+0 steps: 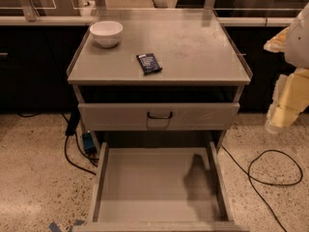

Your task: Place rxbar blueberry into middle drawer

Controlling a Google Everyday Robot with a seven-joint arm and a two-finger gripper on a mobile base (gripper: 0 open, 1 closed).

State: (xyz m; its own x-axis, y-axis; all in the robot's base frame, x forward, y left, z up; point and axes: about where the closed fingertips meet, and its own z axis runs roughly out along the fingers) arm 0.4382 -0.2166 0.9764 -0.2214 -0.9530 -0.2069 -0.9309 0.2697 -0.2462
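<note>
Rxbar blueberry (149, 63) flat on the cabinet top (203, 47), near the front edge, well apart from the white bowl (106, 33) at the back left. Below, a closed drawer front (203, 115) with a dark loop handle; lower again, a drawer (145, 187) standing open, floor bare. Gripper (282, 108) off to the right of the cabinet, clear of the bar; fully open. Probably the reach stage, nothing grasped yet. Next: swing left over the top, descend squarely, pinch across the bar's narrow width

1 bowl (106, 33), 1 bar (148, 63), gripper (276, 122) R
</note>
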